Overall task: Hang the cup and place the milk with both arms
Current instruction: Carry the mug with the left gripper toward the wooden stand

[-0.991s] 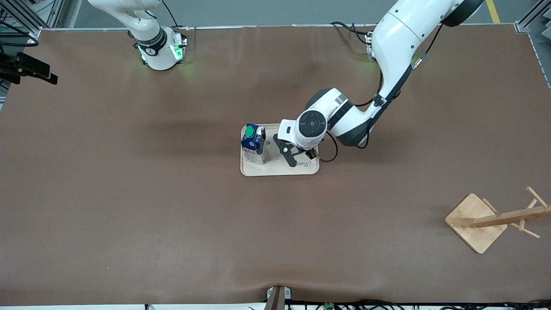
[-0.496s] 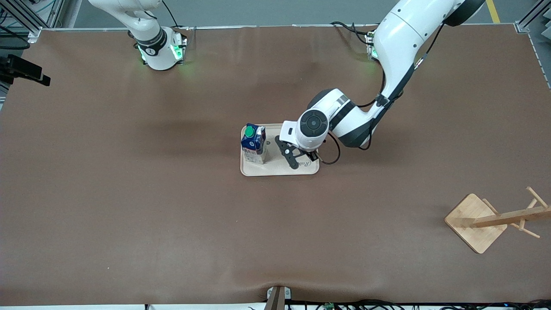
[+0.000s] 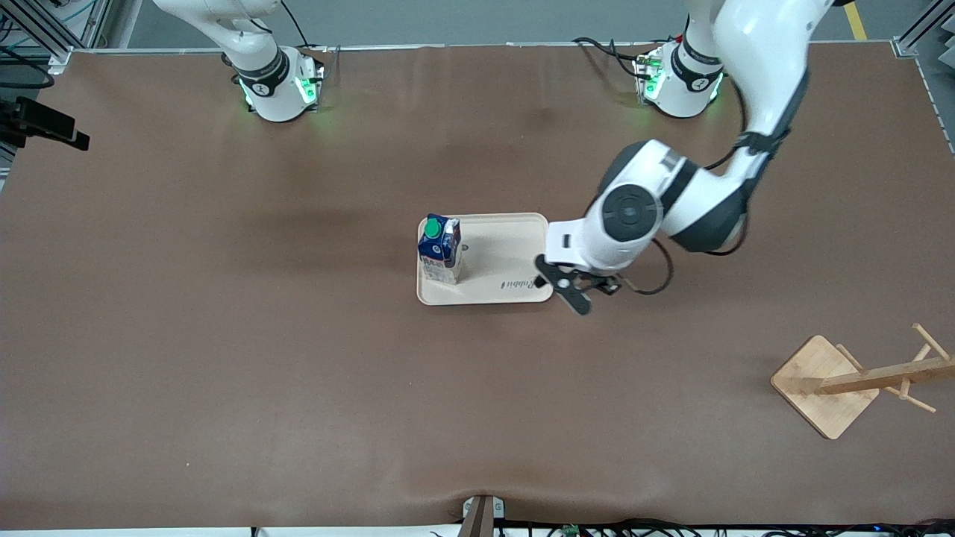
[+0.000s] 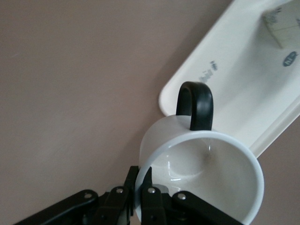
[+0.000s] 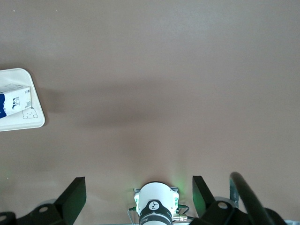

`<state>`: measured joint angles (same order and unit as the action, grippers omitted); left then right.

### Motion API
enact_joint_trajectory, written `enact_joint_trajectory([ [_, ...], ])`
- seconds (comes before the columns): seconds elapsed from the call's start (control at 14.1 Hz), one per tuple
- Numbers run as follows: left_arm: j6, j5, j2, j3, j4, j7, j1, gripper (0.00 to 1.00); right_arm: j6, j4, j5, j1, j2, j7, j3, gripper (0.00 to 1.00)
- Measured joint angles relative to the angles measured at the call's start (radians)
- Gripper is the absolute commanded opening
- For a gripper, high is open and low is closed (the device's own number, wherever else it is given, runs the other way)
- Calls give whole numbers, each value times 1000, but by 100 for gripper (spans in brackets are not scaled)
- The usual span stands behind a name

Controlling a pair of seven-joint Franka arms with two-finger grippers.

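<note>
My left gripper [image 3: 571, 289] is shut on the rim of the cup [image 4: 201, 178], a white mug with a black handle [image 4: 195, 105]. It holds the mug in the air over the edge of the tray [image 3: 507, 257] at the left arm's end. In the front view the wrist hides the cup. The milk [image 3: 439, 248] stands upright on the tray at the right arm's end, and also shows in the right wrist view [image 5: 14, 103]. My right gripper [image 5: 139, 194] is open and empty, high over the table by its own base.
A wooden mug rack [image 3: 858, 380] with pegs stands on a square base near the front camera at the left arm's end of the table. The cream tray [image 4: 234, 70] lies mid-table on the brown mat. A grey-brown bracket [image 3: 481, 514] sits at the table's front edge.
My left arm has carried the cup from over the middle of the tray toward the left arm's end, to the tray's edge. The milk has not moved.
</note>
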<state>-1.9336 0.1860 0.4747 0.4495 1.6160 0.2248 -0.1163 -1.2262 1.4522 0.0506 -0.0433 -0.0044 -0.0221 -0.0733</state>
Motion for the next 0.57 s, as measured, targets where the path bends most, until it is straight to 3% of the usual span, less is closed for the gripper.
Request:
enact_joint_trajectory([
  [0.21,120,0,-54,-1,-59,-3,108,0,0,0,0,7,30,0,6,100],
  [0.57,258,0,-85,1,-154,154,277,0,0,3,0,37,87,-1,11,100],
])
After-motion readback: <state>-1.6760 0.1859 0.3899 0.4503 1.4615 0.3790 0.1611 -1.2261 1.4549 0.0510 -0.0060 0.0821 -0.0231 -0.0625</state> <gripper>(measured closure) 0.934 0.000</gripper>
